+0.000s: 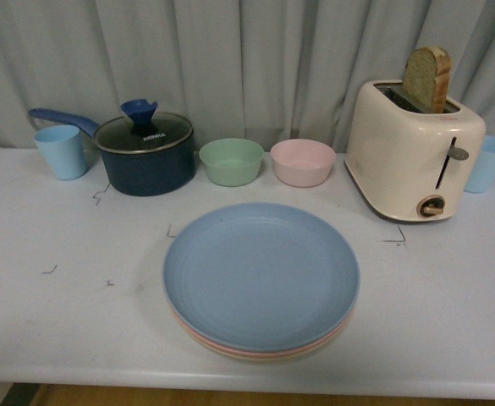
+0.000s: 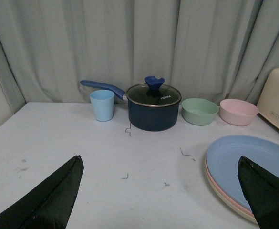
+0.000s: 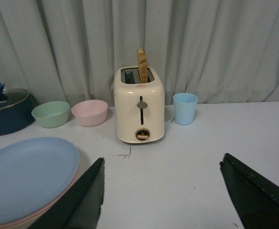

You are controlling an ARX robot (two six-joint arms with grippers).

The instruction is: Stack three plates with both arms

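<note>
While both fingers [image 2: 163,200] [image 3: 168,195] gape empty, blue plate [image 1: 261,275] tops stack, bowls [image 1: 231,161], saucepan [image 1: 145,155], toaster [image 1: 412,150] behind.

"KONKA" on pot lid [image 1: 150,134]

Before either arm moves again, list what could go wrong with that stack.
1. The stack of plates sits close to the table's front edge; a nudge toward it might tip the stack off.
2. Both the left gripper and the right gripper are held open well above the table, and a finger shows right over the blue plate's rim, so a careless descent could shift it.
3. The plates look slightly offset, so the top one may slide.
</note>
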